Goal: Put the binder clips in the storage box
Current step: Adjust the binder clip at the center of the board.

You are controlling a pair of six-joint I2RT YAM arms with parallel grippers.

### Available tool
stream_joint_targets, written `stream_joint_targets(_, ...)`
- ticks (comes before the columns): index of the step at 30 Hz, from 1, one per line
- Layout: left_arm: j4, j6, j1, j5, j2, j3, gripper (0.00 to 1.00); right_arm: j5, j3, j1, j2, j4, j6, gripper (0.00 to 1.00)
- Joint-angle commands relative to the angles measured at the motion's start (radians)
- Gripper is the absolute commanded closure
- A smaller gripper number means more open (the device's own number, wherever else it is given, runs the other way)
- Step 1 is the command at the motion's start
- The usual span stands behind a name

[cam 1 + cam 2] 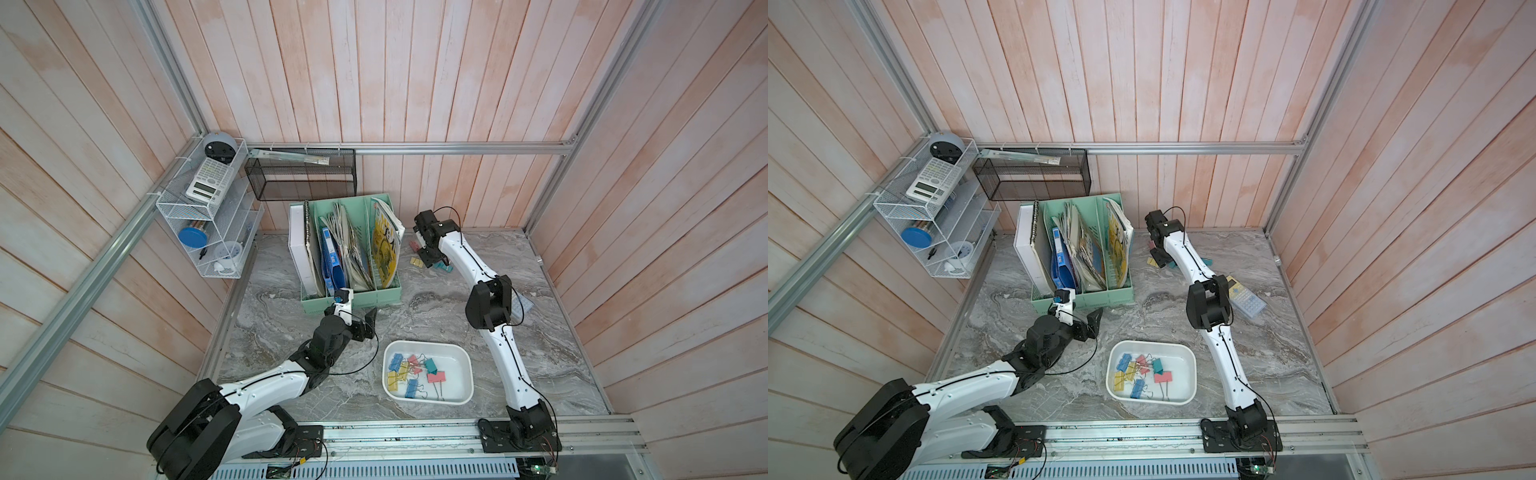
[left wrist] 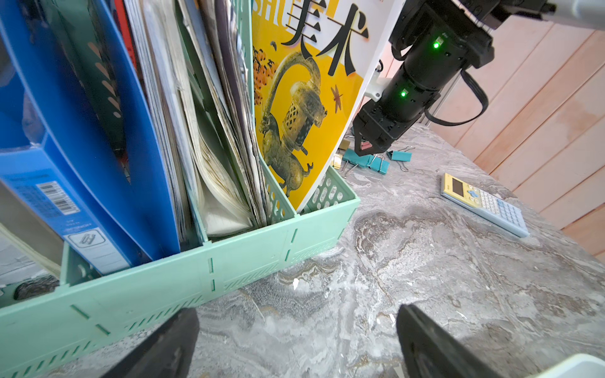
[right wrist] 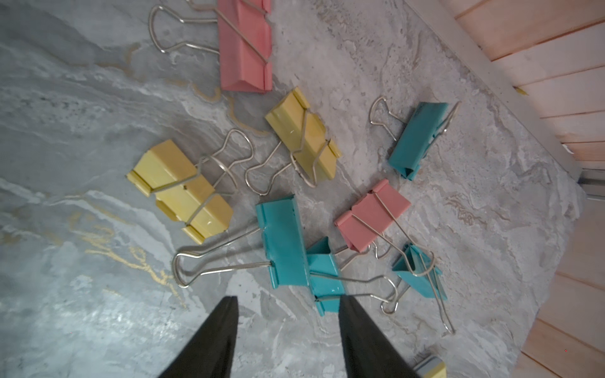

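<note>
Blocking some binder clips [image 3: 284,242] from above, right gripper [image 3: 288,301] gapes empty; left gripper [image 2: 298,312] spread.

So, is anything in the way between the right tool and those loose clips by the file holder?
Nothing visible does: the right tool hangs open right above a teal clip on the table.

Top views: right arm [image 1: 465,255] covers much of the loose binder clips [image 1: 415,261]. Right claw [image 1: 432,262] tips are tucked under its own wrist, gap unreadable there. Calculator [image 1: 524,306] mostly behind the elbow in a top view. Right wrist cam: pink clip [image 3: 245,45] cropped by frame edge; yellow-grey object [image 3: 432,368] at the edge, can't ID. Left wrist cam: storage box [image 2: 579,366] just a corner, left claw [image 2: 296,312] fingers cropped.
</note>
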Motion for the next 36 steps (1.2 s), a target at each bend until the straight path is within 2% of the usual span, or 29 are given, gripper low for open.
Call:
stream_joint_targets(1,0.0,0.013,0.004,0.003,-0.013,0.02,0.0,-0.022,-0.044,-0.02,-0.016,-0.008,0.068,0.45)
stream_joint_targets(6,-0.003,0.01,0.003,0.003,-0.024,0.018,0.0,0.035,-0.248,-0.077,-0.131,0.044,0.108,0.44)
stream_joint_targets(8,-0.001,0.006,0.003,0.006,-0.025,0.018,0.0,0.011,-0.355,-0.118,-0.191,0.082,0.098,0.44)
stream_joint_targets(11,0.0,0.007,0.002,0.008,-0.022,0.018,0.0,-0.063,-0.553,-0.187,-0.308,0.211,0.111,0.39)
stream_joint_targets(14,0.0,0.007,0.003,0.007,-0.022,0.019,0.0,-0.104,-0.642,-0.237,-0.403,0.249,0.172,0.34)
stream_joint_targets(17,0.003,0.005,0.003,0.006,-0.025,0.018,0.0,-0.247,-0.648,-0.217,-0.491,0.263,0.228,0.32)
stream_joint_targets(19,0.002,0.007,0.003,0.008,-0.025,0.02,0.0,-0.289,-0.667,-0.176,-0.534,0.313,0.334,0.34)
stream_joint_targets(21,0.0,0.006,0.003,0.007,-0.025,0.02,0.0,-0.323,-0.727,-0.128,-0.569,0.426,0.467,0.36)
stream_joint_targets(23,-0.001,0.006,0.003,0.006,-0.029,0.018,0.0,-0.337,-0.841,-0.077,-0.604,0.635,0.586,0.36)
stream_joint_targets(26,-0.001,0.007,0.004,0.005,-0.031,0.016,0.0,-0.25,-0.973,-0.023,-0.595,0.974,0.679,0.34)
stream_joint_targets(27,0.0,0.008,0.002,0.004,-0.031,0.014,0.0,-0.236,-0.97,-0.019,-0.57,1.022,0.689,0.29)
stream_joint_targets(29,-0.003,0.011,0.002,0.001,-0.035,0.015,0.0,-0.247,-0.895,-0.025,-0.486,1.043,0.678,0.09)
stream_joint_targets(30,-0.002,0.011,0.003,0.001,-0.037,0.015,0.0,-0.248,-0.858,-0.029,-0.445,1.041,0.664,0.03)
stream_joint_targets(36,-0.003,0.017,0.003,-0.006,-0.04,0.014,0.0,-0.327,-0.773,-0.069,-0.296,1.159,0.63,0.02)
